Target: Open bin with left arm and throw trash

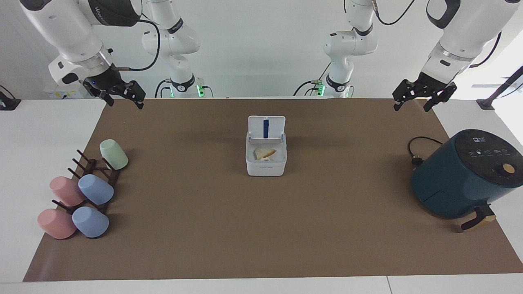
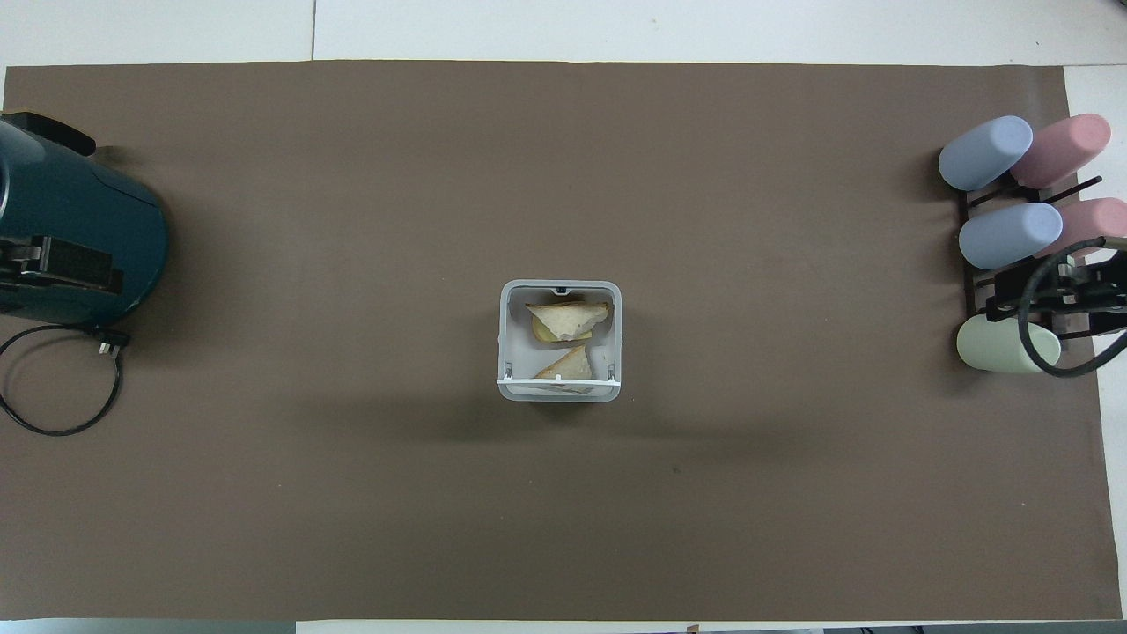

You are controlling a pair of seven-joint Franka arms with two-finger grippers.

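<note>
- White cube-shaped plastic bin (image 1: 265, 162), mid-bench, lid upright; bread-triangle trash (image 2: 568, 319) inside.
- Left gripper (image 1: 423, 100), jaws apart, over the mat's side.
- Right gripper (image 1: 121, 94), jaws apart, empty.

light: bright, even | shadows: soft, faint on mat (image 1: 261, 228) | focus: sharp | glare: none

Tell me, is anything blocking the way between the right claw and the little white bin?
Nothing visible is. Only bare brown mat lies between the right claw and the bin, whose lid stands open.
</note>
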